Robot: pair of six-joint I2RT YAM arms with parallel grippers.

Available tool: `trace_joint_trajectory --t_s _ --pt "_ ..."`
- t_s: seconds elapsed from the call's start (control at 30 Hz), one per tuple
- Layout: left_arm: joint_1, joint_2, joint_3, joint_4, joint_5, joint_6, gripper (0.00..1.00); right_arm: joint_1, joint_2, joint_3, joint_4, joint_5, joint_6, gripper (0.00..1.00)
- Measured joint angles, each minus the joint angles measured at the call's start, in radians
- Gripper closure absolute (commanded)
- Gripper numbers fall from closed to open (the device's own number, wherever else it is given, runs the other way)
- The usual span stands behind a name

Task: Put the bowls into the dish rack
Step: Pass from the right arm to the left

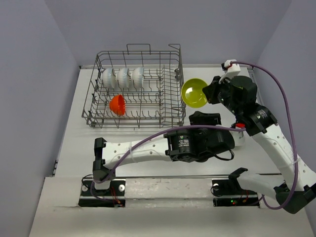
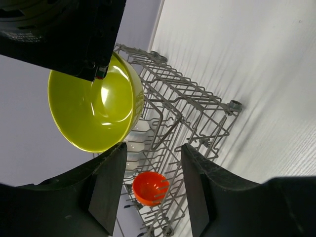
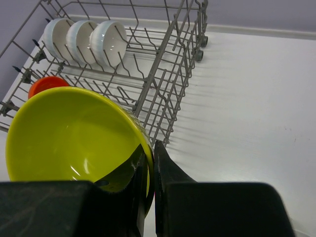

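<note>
While clamping the right gripper (image 3: 150,148) on the rim of the yellow-green bowl (image 1: 194,93), holding it tilted just beside the right wall of the dish rack (image 1: 180,84), toward the far right of the desk (image 1: 74,143). Hovering the left gripper (image 2: 152,148) near that bowl, jaws apart, gripping nothing. Carrying three white bowls (image 1: 123,78) on edge along the rack's far row, plus an orange bowl (image 1: 117,104) nearer.

We see bright, even light from above. The rack (image 1: 136,89) casts soft striped shadows onto the white table (image 3: 256,98). Glare streaks the yellow bowl (image 2: 94,108), and the left gripper (image 2: 153,153), close to the lens, looks soft.
</note>
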Motion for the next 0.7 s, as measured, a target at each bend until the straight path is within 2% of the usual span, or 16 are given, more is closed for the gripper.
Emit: trace_joint_trajectory --t_s 0.23,0.4,0.7 --pt "0.014 -0.011 -0.001 0.029 0.028 0.033 0.41 0.001 0.000 0.039 -0.017 0.024 -0.003 0.99" --pt "0.015 -0.039 -0.057 0.116 0.029 0.064 0.40 0.003 0.002 0.052 -0.022 0.036 -0.008 0.99" --pt "0.032 -0.061 -0.093 0.170 -0.035 0.074 0.40 0.009 -0.012 0.072 -0.056 0.047 -0.022 0.99"
